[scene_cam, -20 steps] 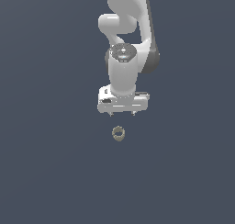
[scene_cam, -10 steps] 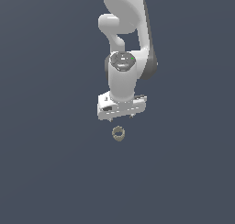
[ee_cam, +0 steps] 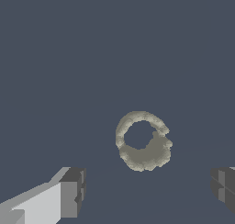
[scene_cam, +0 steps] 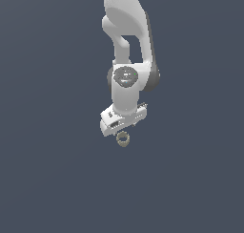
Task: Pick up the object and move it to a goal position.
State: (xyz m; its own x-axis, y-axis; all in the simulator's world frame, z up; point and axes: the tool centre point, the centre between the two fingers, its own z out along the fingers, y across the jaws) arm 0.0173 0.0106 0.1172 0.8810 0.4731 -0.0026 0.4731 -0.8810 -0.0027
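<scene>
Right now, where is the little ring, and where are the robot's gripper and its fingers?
ring [ee_cam: 143, 141]: wrist view, on its tan band.
gripper [ee_cam: 147, 191]: wrist view, midway between its open fingertips.
fingers [ee_cam: 73, 191]: wrist view, on one dark fingertip pad.

In the exterior view the arm [scene_cam: 125, 31] is cut off by the top edge, so its upper links and base are out of frame. The gripper [scene_cam: 122, 127] fingertips are too small to resolve — finger spacing cannot be read there. No worktop edge or corner appears in either view. In the wrist view both fingers [ee_cam: 72, 192] are cropped — one by the bottom edge, the other by the side edge. Contact between the ring [ee_cam: 143, 141] and the surface cannot be confirmed.
</scene>
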